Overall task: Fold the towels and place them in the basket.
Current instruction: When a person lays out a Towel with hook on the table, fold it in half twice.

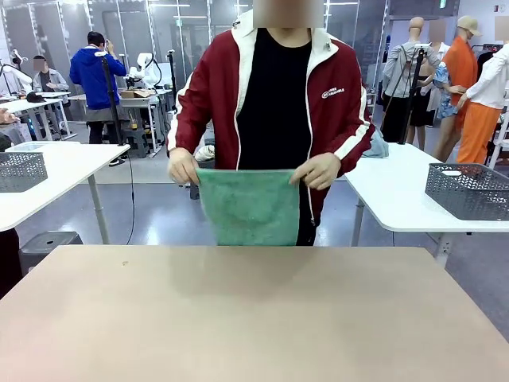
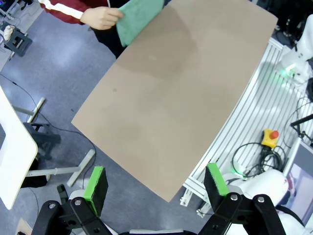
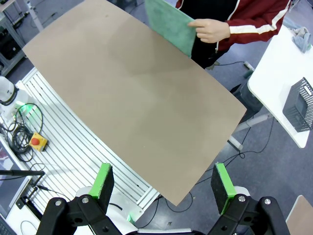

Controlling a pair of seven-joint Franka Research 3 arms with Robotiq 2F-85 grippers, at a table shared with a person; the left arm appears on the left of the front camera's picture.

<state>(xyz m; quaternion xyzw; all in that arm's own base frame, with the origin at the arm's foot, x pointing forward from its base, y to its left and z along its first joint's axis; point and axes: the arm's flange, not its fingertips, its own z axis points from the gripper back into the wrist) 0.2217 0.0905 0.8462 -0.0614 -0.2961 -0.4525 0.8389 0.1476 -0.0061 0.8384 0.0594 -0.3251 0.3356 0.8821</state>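
Upper centre, a person [image 1: 274,95] stretches the green towel [image 1: 248,207] taut, seemingly for folding; left gripper [image 2: 155,183] and right gripper [image 3: 163,181] gape empty.

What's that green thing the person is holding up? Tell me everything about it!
It is a sea-green towel, fuzzy like terry cloth and plain, with no pattern. It is spread out as a flat rectangle, hanging straight down and facing the robot. The person pinches its top corners, one hand on one corner and the other hand on the other. It hangs at the far edge of the brown table; whether its bottom edge touches the table is unclear.
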